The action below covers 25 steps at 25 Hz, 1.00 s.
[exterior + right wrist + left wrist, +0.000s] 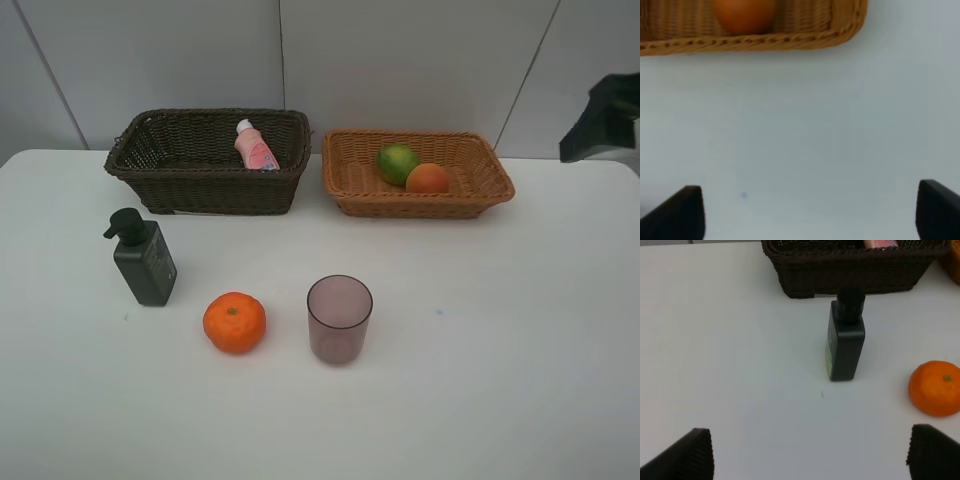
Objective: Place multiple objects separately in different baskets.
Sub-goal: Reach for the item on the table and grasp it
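Currently the left pincer (810,447) is hovering spread, facing the pump bottle (845,347); the right pincer (810,207) is hanging spread too. I am judging it best to be gripping the body squarely, then lifting it upright over the dark basket (850,277) rim.

Two baskets (205,195); six objects (234,322)

A white table (500,350) bears a dark basket (200,190) and a tan basket (420,205). In front stand a bottle (147,262), mandarin (234,322) and cup (339,320).
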Tool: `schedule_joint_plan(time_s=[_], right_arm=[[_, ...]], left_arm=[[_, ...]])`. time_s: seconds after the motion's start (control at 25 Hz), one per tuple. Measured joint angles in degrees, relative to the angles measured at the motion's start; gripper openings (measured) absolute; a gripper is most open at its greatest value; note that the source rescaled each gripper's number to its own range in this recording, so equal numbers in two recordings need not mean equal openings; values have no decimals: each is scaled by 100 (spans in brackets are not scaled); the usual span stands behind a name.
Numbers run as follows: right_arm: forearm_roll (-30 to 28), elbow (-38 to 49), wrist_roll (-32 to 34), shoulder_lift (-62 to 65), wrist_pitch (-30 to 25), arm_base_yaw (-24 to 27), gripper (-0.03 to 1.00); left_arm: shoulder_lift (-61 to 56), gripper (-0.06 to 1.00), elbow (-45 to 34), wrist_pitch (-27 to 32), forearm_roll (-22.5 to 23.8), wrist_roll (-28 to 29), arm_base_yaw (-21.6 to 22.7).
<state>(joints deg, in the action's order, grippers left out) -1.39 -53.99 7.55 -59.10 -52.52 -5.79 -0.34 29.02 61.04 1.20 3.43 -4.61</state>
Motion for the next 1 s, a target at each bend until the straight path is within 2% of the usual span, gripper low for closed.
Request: schedule_joint_plan(time_s=[0.24,0.4,0.52,0.72,1.0], right_arm=[[3,80,-377,2007,-795,0,79],[3,80,-416,3096,-1363,0,79],[3,87,-416,3808,-1593,0,79],[-8,167,-416,4764,-1672,0,79],[-12,1404,-444,5933,-948,-8,79]], left_arm=[[0,100,0,0,0,0,0],[0,100,0,0,0,0,0],[0,100,0,0,0,0,0],[0,100,0,0,0,0,0],[0,100,0,0,0,0,0]])
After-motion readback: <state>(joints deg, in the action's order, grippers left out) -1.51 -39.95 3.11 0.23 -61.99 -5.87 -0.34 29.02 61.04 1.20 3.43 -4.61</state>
